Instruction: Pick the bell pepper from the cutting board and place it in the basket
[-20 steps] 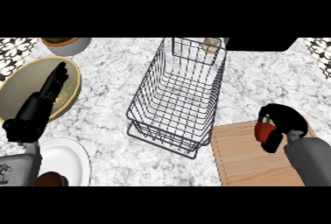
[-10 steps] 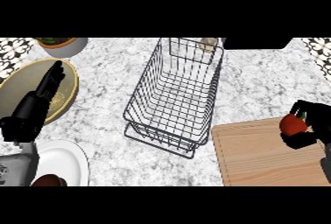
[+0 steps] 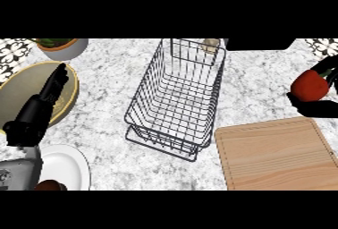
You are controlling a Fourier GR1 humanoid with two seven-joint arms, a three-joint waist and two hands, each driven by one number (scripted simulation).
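Because the bell pepper [image 3: 310, 85] must go into the basket [image 3: 173, 96], the right hand [image 3: 317, 105] grips it right of the basket, beyond the cutting board [image 3: 280, 156], while the left hand [image 3: 41, 109] rests open, left of the basket.

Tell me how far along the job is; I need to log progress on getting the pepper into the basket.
Done: the pepper is off the cutting board, which lies bare. In hand: the right hand curls round the pepper at the view's right edge, above the counter beyond the board. Left: carrying it over to the wire basket, which holds nothing yet, and letting go. The left hand rests open over the tan plate.
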